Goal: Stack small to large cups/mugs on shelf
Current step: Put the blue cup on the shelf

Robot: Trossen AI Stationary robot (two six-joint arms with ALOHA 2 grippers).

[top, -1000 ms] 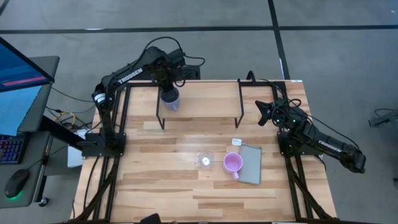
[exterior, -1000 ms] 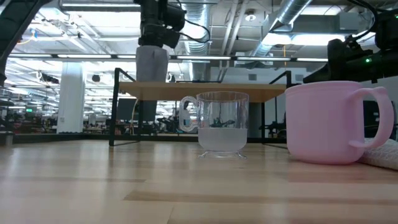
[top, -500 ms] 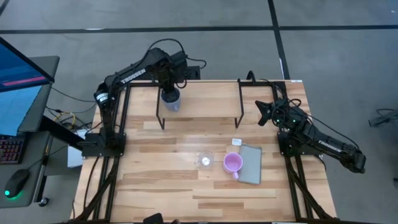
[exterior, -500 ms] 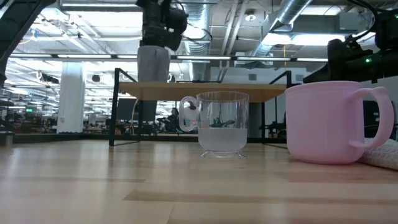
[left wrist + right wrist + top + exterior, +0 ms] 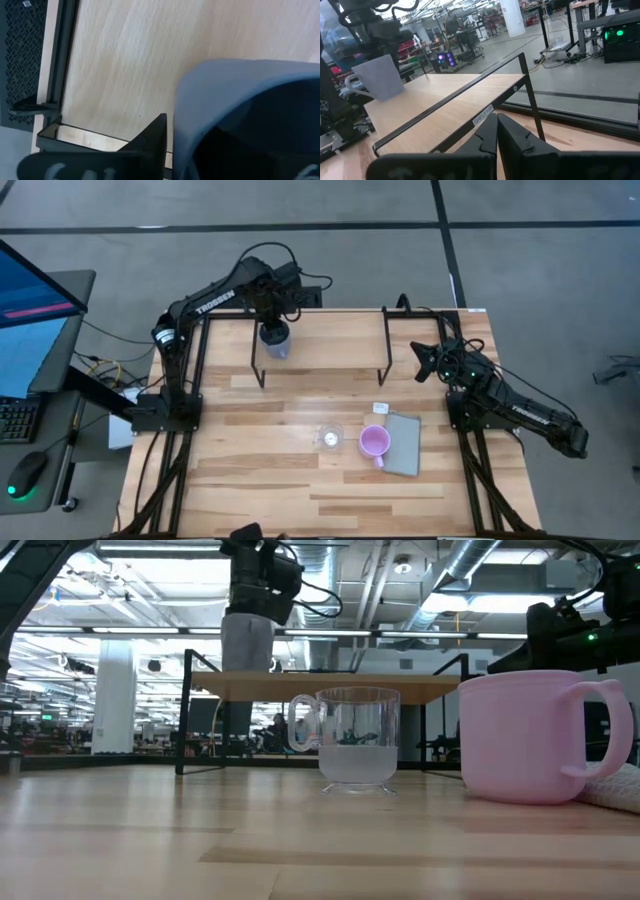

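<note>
Blue-grey mug [image 5: 274,340] on shelf [image 5: 330,340] at 11 o'clock, left gripper [image 5: 272,317] above it, fingers hard to tell, right gripper [image 5: 422,360] pressed together at 2 o'clock.

The floor [image 5: 520,270] around the table was grey and smooth, crossed by dark seam lines, and to one side stood a desk with a lit screen [image 5: 25,310], a keyboard [image 5: 15,420] and a mouse [image 5: 27,472]. Beyond the table the room opened into a large workshop hall, with a white column [image 5: 113,695], silver ducts [image 5: 480,565] and pipes under the ceiling, and long strip lights [image 5: 160,552]. Farther back were benches and racks of equipment [image 5: 465,35] on a shiny grey floor.
</note>
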